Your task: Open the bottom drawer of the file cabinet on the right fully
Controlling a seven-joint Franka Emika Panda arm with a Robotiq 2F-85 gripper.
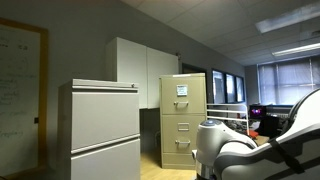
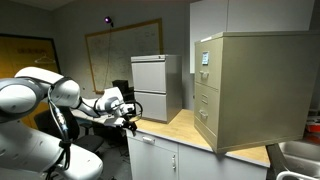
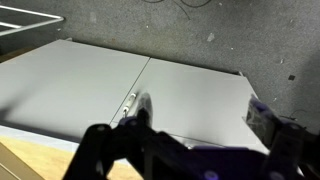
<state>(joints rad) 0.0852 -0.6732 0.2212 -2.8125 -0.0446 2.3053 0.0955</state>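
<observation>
Both exterior views show the file cabinet (image 1: 184,118) (image 2: 262,88), tall, narrow and tan, standing on the wood-topped table (image 2: 172,127). It has a white paper label on its top drawer. The bottom drawer (image 1: 180,153) (image 2: 209,126) is the lowest in the stack; it looks shut, its front level with the drawers above it.

1 wider pale grey cabinet (image 1: 100,130) (image 2: 156,85) with 2 broad drawers stands on the same table, apart from the tan cabinet. White cupboards (image 1: 140,68) rise behind. A whiteboard (image 2: 122,52) hangs on the far wall.

The white arm (image 1: 262,146) (image 2: 32,100) reaches out at table height. The tool (image 2: 128,115) (image 3: 185,150) is well apart from the file cabinet and touches none of its drawers. In the wrist view, the dark, blurred fingers (image 3: 96,148) stand wide apart with nothing between them. Beyond them lie 2 pale flat panels (image 3: 200,95) meeting at a seam, with a small silvery handle (image 3: 130,102) beside that seam.
</observation>
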